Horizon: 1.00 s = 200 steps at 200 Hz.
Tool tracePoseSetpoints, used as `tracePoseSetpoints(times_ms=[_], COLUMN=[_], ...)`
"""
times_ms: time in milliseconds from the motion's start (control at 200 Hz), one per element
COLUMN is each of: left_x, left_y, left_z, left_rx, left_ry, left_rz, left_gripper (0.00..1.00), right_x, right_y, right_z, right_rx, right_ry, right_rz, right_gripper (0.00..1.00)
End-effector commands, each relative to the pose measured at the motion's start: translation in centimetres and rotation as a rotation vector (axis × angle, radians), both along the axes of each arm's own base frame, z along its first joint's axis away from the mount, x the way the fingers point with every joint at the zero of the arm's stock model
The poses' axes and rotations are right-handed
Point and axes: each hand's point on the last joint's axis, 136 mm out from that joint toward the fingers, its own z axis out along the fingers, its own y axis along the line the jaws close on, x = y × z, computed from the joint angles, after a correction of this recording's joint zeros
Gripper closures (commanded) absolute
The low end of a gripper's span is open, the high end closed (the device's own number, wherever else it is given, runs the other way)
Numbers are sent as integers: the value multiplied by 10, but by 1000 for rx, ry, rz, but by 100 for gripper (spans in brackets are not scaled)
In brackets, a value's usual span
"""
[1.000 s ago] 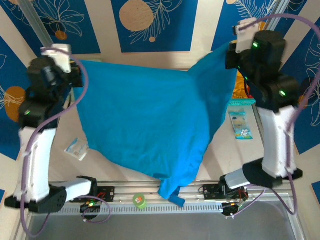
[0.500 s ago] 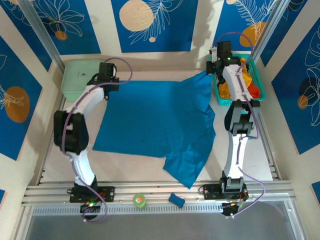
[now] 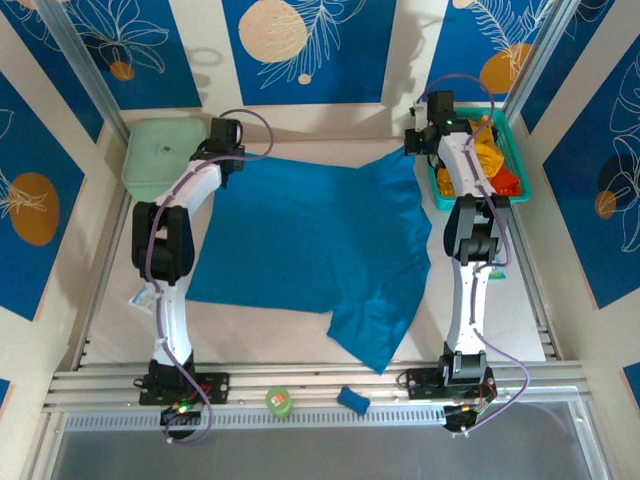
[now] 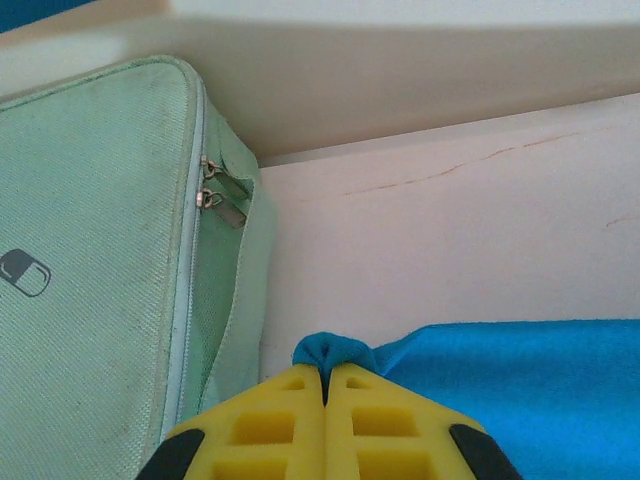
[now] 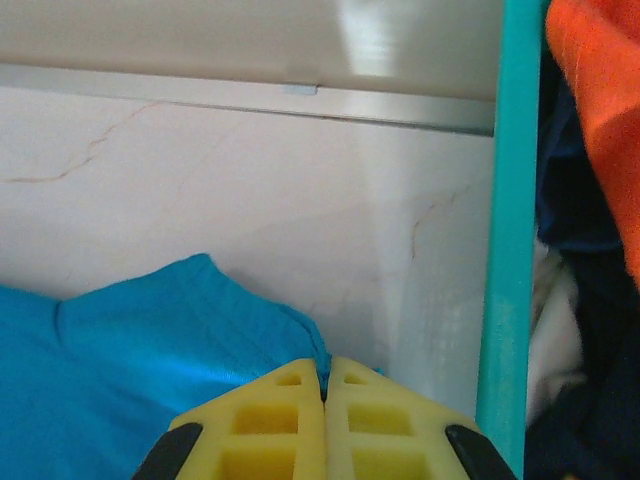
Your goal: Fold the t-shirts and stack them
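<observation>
A solid medium-blue soft cloth t-shirt (image 3: 310,240) is spread across the middle of the white table (image 3: 260,340). Most of it is laid flat. Its right part is creased and doubled over, and a pointed flap is drawn out toward the near right.

The far left corner of the shirt is pinched in the left gripper (image 4: 325,375), whose yellow fingers are pressed together with a small tuft of blue cloth showing at their tips. In the top view this left gripper (image 3: 233,158) is seen just beside a mint-green square fabric case (image 3: 160,150) with zip pulls, set in the far left corner of the table.

The far right corner of the shirt is clamped in the right gripper (image 5: 325,365), its yellow fingers likewise closed on the cloth edge. The right gripper (image 3: 420,148) is placed just left of a teal plastic basket (image 3: 522,165), in which a red-orange shirt (image 5: 595,100) and a yellow-orange shirt (image 3: 485,140) are heaped.
</observation>
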Motion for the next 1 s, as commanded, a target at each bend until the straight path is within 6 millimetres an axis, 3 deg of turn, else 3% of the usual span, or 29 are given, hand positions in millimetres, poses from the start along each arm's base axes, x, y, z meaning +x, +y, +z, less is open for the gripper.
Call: tracePoseSetpoints(times_ms=[0,245,640,871,996], left_x=[-4,-20,-49,-68,-75], left_y=[20,35,45,39,32], left_z=[11,-3,0,-28,-41], left_rx=[35,48,10,-44,-91], left_ry=[-31,6,16,85,112], left_rz=[39,63,82,72,61], left_gripper=[100,100,100,100,100], right_x=[-19,-82,-185,-229,-249], right_y=[10,20,35,46,51], right_z=[38,39,27,2,-2], right_rx=[80,179,255,272,268], right_ry=[-73,-58,-15,56,71], right_rz=[16,-2,-29,-50,-60], right_gripper=[100,100,100,100,100])
